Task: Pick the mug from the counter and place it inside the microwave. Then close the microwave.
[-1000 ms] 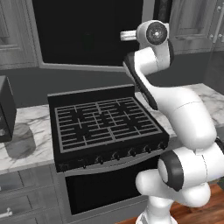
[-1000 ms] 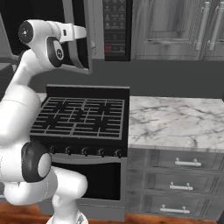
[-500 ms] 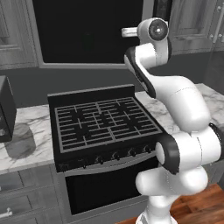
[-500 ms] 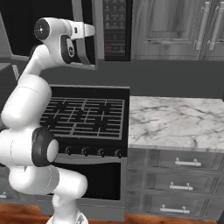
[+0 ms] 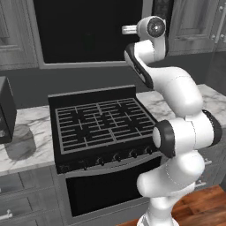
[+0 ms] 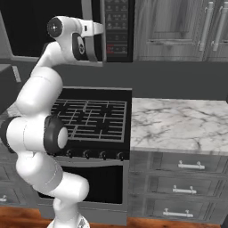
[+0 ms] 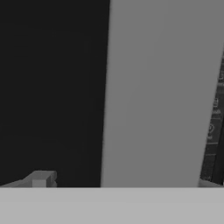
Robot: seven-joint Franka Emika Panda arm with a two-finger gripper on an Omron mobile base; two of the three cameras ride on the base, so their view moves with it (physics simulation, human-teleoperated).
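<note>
Microwave (image 6: 116, 27): mounted above the stove, black glass door and button panel facing the room.
Gripper (image 5: 128, 30): raised to microwave height, close against the door; fingers spread wide, nothing between them.
Stove (image 5: 99, 123): black, grates bare, directly under the microwave.
Counter (image 6: 182, 122): white marble, right of the stove.
Jar (image 5: 20, 141): grey, on the left counter.

microwave (image 5: 88, 31) above stove, black-glass door
</note>
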